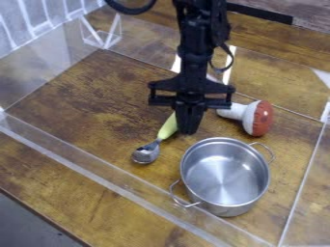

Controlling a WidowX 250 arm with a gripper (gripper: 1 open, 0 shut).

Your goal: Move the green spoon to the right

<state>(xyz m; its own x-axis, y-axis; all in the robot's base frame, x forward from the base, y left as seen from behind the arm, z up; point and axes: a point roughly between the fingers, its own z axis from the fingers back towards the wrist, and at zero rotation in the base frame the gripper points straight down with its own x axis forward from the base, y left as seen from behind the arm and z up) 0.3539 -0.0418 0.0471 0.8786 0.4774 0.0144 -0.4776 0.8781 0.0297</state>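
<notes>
The green spoon (165, 131) lies on the wooden table, its silver bowl toward the front left and its yellow-green handle running back to the right. My gripper (188, 128) points straight down with its fingers pressed together and nothing seen between them. Its tip stands at the far end of the spoon's handle and hides that end. Whether the tip touches the handle cannot be told.
A steel pot (226, 175) with two handles stands just in front of and to the right of the spoon. A red-capped mushroom toy (252, 116) lies to the right of the gripper. Clear plastic walls (77, 164) fence the table's front and sides.
</notes>
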